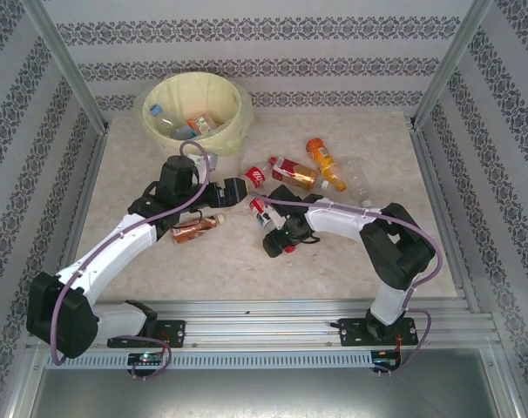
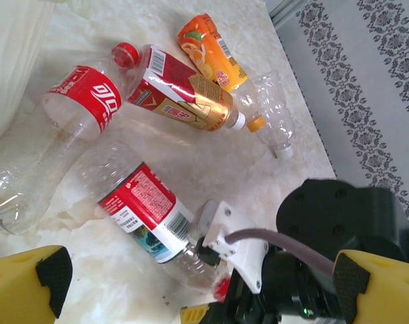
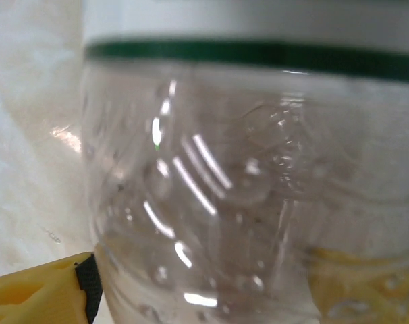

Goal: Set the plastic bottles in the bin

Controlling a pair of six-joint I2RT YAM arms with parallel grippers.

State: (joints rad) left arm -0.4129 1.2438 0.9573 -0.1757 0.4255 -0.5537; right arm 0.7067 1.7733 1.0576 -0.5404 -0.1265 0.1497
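The right gripper (image 1: 273, 231) is straddling the red-labelled bottle (image 1: 262, 209) lying on the surface (image 1: 203, 270) (whether it is pinching yet, I cannot tell); the left gripper (image 1: 240, 190) is hanging spread and empty. A few bottles (image 1: 194, 126) are lying in the bin (image 1: 236, 131); six are waiting outside it.

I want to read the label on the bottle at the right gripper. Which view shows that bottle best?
Left wrist: the red-labelled bottle lies nearly whole and sharp there. Top external shows it small; right wrist gives a blurred close-up of its clear body.
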